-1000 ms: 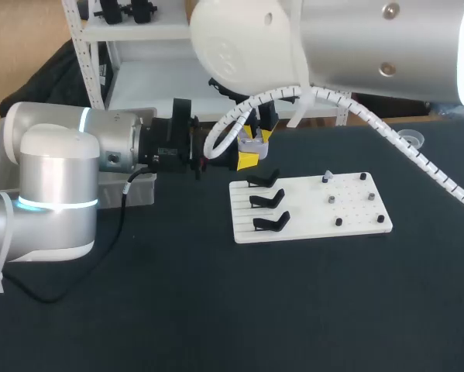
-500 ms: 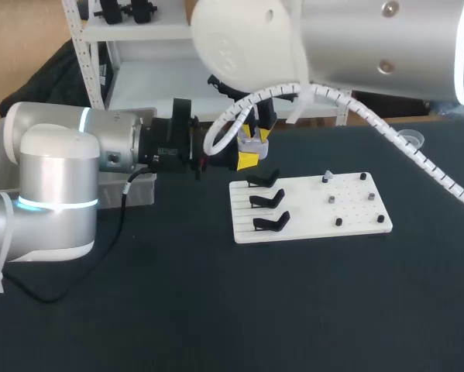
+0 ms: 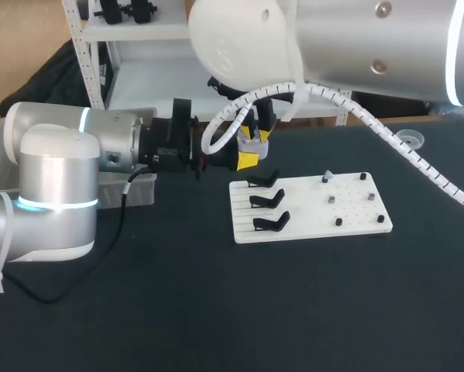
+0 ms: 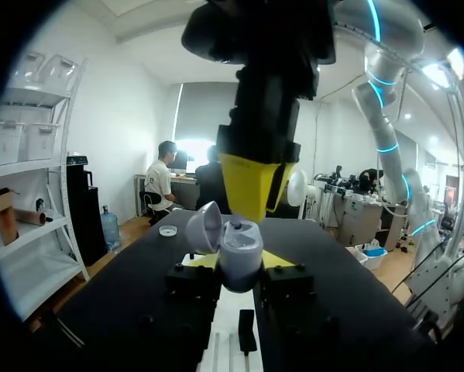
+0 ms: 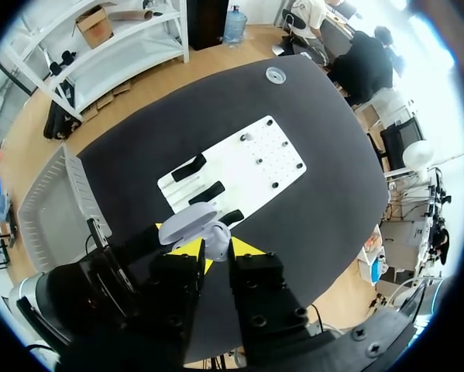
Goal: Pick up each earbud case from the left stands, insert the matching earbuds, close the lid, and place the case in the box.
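Head view puts our left gripper (image 3: 247,160) just above the frame's centre, clamped from both sides on the open-lidded earbud case (image 3: 252,144), just beyond the upper left corner of the white stand board (image 3: 355,211). Our right gripper (image 3: 261,136) hangs directly over the case; it is closed on it.

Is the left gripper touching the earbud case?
Touching. The left wrist view shows the earbud case pressed between the left gripper's two fingers.
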Robot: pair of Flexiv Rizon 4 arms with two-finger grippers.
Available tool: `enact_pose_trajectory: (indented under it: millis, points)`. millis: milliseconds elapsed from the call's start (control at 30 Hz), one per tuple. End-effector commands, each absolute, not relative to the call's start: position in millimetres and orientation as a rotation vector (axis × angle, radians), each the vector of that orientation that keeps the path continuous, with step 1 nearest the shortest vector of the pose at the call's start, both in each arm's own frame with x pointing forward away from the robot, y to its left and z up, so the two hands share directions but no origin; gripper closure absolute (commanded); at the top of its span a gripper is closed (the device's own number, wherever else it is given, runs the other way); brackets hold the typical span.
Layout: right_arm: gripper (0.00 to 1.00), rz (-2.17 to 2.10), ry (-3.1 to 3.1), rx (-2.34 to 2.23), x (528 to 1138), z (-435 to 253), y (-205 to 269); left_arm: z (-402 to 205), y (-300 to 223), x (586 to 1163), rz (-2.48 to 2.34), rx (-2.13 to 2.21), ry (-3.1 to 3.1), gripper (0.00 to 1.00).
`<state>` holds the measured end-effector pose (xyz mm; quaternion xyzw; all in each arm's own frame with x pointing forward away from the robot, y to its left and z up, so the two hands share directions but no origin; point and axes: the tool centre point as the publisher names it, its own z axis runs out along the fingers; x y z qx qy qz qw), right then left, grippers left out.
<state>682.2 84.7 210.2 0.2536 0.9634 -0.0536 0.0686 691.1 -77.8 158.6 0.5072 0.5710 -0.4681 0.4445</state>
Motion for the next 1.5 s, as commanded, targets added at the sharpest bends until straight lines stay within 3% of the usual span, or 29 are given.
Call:
enact_pose_trajectory:
  millis: [33,600,633,667,700,967,1100,1233,1300,1333,1500]
  points:
    - [1.0,-0.165,2.907,0.766,683,209,86,158,-78,691,-1.161,1.257,1.413,1.0]
    - [1.0,-0.153,2.931,0.774,686,199,85,158,-78,691,-1.161,1.257,1.413,1.0]
    - [0.79,-0.152,2.931,0.773,686,199,85,158,-78,691,-1.161,1.257,1.413,1.0]
    - [0.66,-0.15,2.932,0.773,686,199,85,158,-78,691,-1.161,1.257,1.413,1.0]
    - [0.61,-0.15,2.933,0.771,686,199,85,158,-78,691,-1.161,1.257,1.413,1.0]
    - [0.72,-0.147,2.927,0.765,683,205,85,158,-78,691,-1.161,1.257,1.413,1.0]
    - [0.72,-0.122,2.914,0.725,671,215,81,158,-78,691,-1.161,1.257,1.413,1.0]
    - [0.75,-0.133,2.862,0.488,658,226,76,158,-78,691,-1.161,1.257,1.413,1.0]
    - [0.7,-0.099,2.815,0.319,653,230,72,158,-78,691,-1.161,1.257,1.413,1.0]
    - [0.58,-0.042,2.808,0.281,651,230,67,158,-78,691,-1.161,1.257,1.413,1.0]
    - [0.56,0.031,2.773,0.036,644,230,46,158,-78,691,-1.161,1.257,1.413,1.0]
